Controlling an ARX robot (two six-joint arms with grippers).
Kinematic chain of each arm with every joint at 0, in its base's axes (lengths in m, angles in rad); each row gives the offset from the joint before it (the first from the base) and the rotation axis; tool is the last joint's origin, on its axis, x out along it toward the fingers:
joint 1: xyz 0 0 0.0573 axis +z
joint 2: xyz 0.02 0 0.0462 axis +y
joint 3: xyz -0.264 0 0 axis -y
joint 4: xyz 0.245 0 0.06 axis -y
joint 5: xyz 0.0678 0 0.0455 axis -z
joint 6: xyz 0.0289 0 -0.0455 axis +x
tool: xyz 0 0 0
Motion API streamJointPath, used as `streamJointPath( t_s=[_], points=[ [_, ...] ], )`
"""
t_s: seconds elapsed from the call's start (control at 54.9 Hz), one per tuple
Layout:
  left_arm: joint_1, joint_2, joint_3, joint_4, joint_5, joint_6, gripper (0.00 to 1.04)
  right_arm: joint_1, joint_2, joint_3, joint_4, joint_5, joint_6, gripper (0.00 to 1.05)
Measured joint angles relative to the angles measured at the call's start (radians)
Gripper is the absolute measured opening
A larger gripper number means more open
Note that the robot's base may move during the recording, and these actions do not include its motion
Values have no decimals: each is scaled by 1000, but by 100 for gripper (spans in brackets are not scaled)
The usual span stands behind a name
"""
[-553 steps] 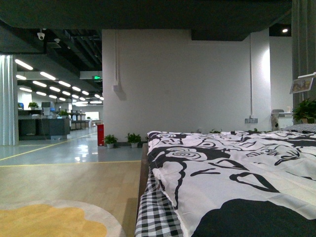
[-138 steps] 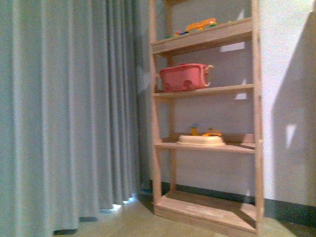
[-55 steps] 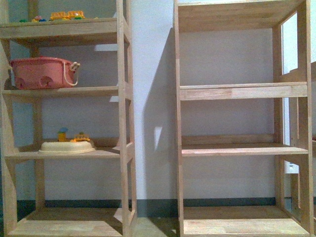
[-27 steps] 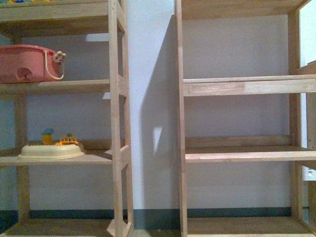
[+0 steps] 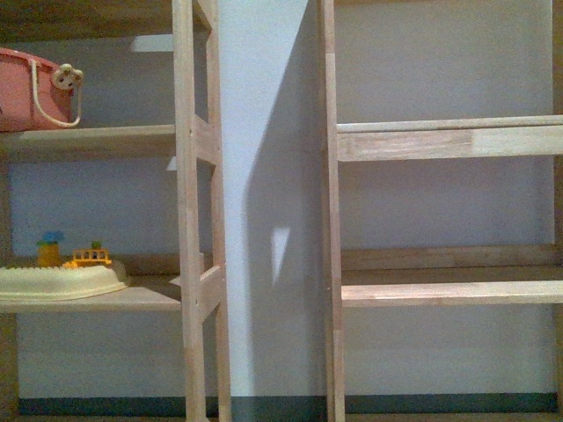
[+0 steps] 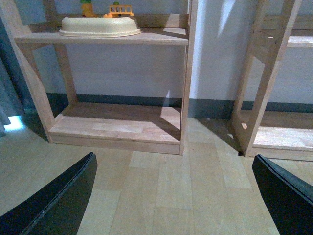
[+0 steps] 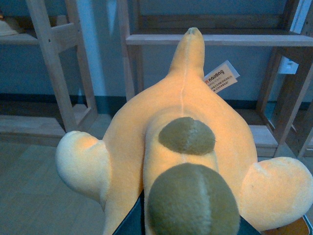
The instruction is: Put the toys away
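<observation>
Orange-yellow plush toy (image 7: 181, 147), clamped in the right claw (image 7: 217, 226), faces the bare wooden shelf (image 5: 449, 292) at three o'clock in the front view, seemingly for shelving. Left claw (image 6: 173, 164) hangs wide open, empty.

Edges and cover hide a good deal here.
The pink basket (image 5: 26, 88) and cream tray (image 5: 53, 283) run off the front view's left edge. The plush toy (image 7: 181, 127) covers nearly all of the right gripper (image 7: 188, 229) clasping it, its tag (image 7: 221, 77) print too small to read. The left gripper (image 6: 173, 161) shows only two dark fingers (image 6: 58, 200), cut off at the frame's edge.
</observation>
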Motion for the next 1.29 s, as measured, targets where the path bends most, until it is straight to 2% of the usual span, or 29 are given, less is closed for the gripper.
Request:
streamJointPath(
  t_s=[0.965, 0.983, 1.056, 1.092, 1.292],
  points=[
    [0, 1, 0, 0, 0, 0, 99, 0, 1, 0, 0, 0, 0, 10],
    [0, 1, 0, 0, 0, 0, 99, 2, 1, 0, 2, 11, 1, 10],
    [0, 1, 0, 0, 0, 0, 99, 81, 2, -1, 80, 224, 32, 10],
    [0, 1, 0, 0, 0, 0, 99, 101, 3, -1, 93, 273, 34, 10],
    [0, 1, 0, 0, 0, 0, 99, 175, 85, 10, 147, 409, -10, 10]
  ],
)
